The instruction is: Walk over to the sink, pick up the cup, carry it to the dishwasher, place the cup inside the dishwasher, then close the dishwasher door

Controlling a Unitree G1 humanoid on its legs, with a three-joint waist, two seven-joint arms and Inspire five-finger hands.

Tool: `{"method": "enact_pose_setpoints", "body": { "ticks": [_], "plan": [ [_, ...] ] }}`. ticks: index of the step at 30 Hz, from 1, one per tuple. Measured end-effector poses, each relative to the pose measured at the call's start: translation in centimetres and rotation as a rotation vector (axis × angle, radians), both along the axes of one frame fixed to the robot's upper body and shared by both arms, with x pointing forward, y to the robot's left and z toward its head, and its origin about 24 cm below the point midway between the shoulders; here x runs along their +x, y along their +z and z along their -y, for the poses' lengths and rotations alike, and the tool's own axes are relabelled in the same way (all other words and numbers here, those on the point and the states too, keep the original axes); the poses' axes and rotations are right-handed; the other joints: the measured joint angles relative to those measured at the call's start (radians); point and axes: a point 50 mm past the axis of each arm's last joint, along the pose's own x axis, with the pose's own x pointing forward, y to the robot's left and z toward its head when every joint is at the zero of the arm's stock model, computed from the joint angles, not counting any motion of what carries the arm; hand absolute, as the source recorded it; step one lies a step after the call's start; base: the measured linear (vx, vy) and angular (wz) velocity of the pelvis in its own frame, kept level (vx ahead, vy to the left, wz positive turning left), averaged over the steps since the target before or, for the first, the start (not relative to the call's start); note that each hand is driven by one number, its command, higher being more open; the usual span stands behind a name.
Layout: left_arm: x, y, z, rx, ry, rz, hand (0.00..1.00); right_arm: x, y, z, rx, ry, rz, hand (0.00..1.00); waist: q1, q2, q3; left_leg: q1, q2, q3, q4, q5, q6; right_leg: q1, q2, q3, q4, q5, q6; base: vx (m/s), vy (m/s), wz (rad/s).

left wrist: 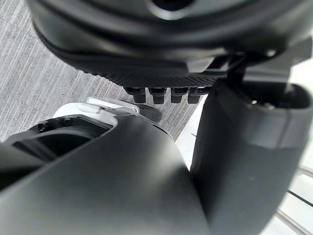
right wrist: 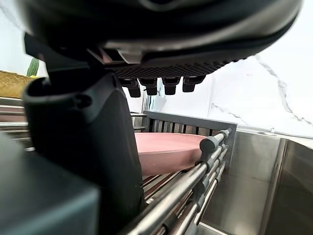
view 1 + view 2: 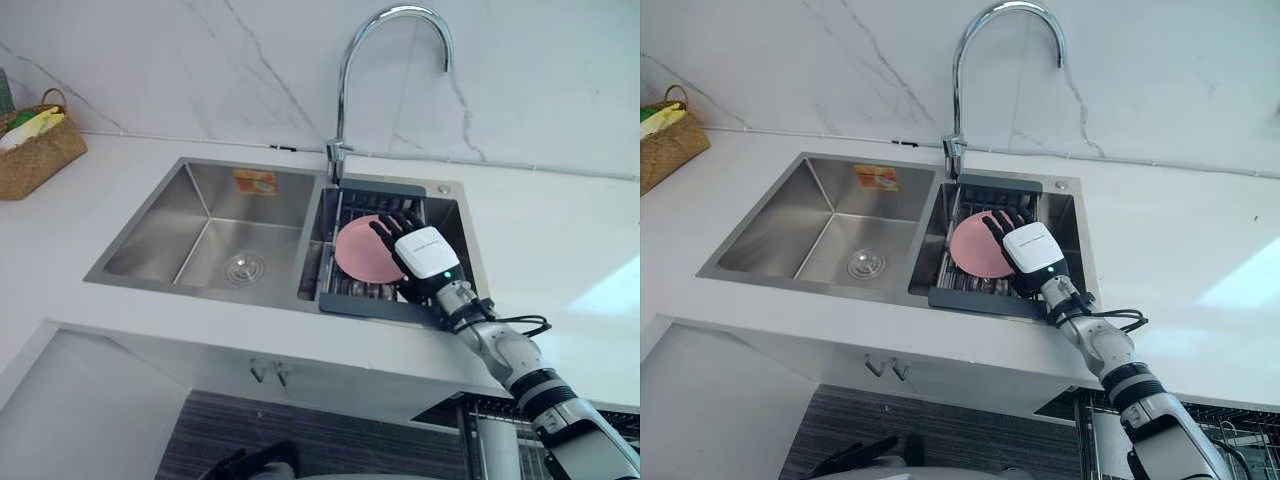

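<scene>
1 hand is at work: your robot's right hand is open, its fingers stretched forward and held just above a pink dish. In the right wrist view a gap shows between those fingers and the dish's top, and the thumb stands down beside the dish's near edge. Nothing is gripped. You cannot tell from the views whether the thumb touches the dish or the rack.

What the task calls a cup looks like 1 flat, round, pink dish. It lies in 1 dark drainer rack that sits in the right basin of the sink.

You have 2 steel basins side by side, with 1 round drain showing in the left basin. 1 tall curved faucet rises behind the divider. 1 woven basket stands on the white counter, well to the left of the sink.

Your right arm reaches up and forward from the lower right, across the counter's front edge, with the back of the hand facing up. Your left hand hangs low over grey floor, fingers relaxed and empty.
</scene>
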Motion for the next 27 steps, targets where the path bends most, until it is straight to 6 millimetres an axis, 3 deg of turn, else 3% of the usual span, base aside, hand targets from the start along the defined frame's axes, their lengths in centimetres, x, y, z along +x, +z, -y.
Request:
{"method": "enact_pose_setpoints", "body": {
  "ticks": [1, 13, 27],
  "plan": [
    [0.00, 0.00, 0.00, 0.000, 0.000, 0.000, 1.00, 0.04, -0.02, 0.22, 0.034, -0.021, -0.012, 0.00, 0.000, 0.000, 0.000, 0.000, -0.001, -0.001, 0.000, 0.000, 0.000, 0.000, 0.000, -0.001, 0.000, 0.000, 0.000, 0.00, 0.000, 0.00],
    [-0.05, -0.01, -0.01, 0.000, -0.004, -0.003, 1.00, -0.13, -0.56, 0.94, 0.073, -0.025, -0.027, 0.00, 0.003, -0.001, -0.003, 0.003, -0.002, -0.016, 0.000, 0.006, 0.000, 0.008, 0.000, -0.011, 0.001, -0.001, -0.001, 0.00, 0.000, 0.03],
    [0.00, 0.03, -0.09, -0.007, -0.008, 0.008, 1.00, -0.62, -0.65, 0.59, -0.030, 0.111, 0.039, 0.00, 0.018, -0.007, -0.006, 0.000, 0.001, -0.028, 0.000, 0.009, -0.002, 0.010, 0.006, -0.023, 0.000, -0.002, -0.003, 0.00, 0.000, 0.01]
  ]
}}
